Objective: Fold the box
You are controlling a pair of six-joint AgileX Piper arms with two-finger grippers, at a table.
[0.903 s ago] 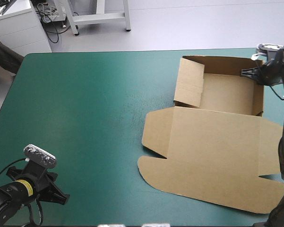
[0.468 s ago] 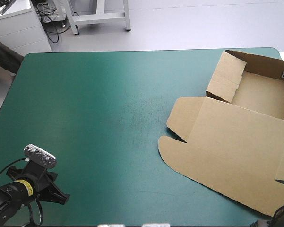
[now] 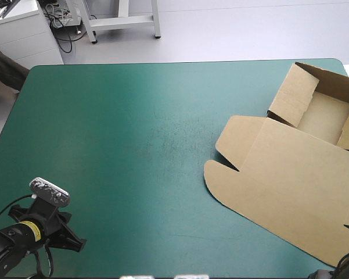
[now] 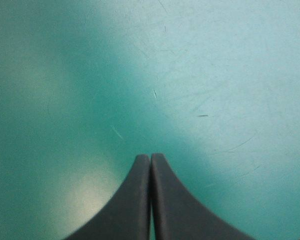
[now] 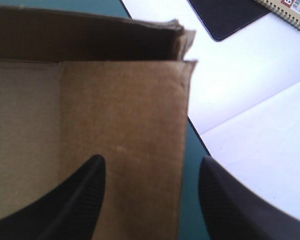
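One brown box [image 3: 284,174], sitting at 3 o'clock on the teal-green table [image 3: 116,145]; the tray end is up toward 2 o'clock and the flat lid runs down toward 4 o'clock; both get cut off at the high view's 3 o'clock edge, so the full outline is anyone's guess; three raised walls show on the tray, the nearest one only partly. Two grippers; the left gripper [image 4: 150,157] is way off at 7 o'clock, well apart from the box, its black fingers [image 4: 135,200] pressed together into one point over bare cover; the right gripper [image 5: 150,164] is out of the high view's frame, but its own wrist view shows its fingers spread wide with one box wall standing between them; whether either finger touches the board is hard to make out.
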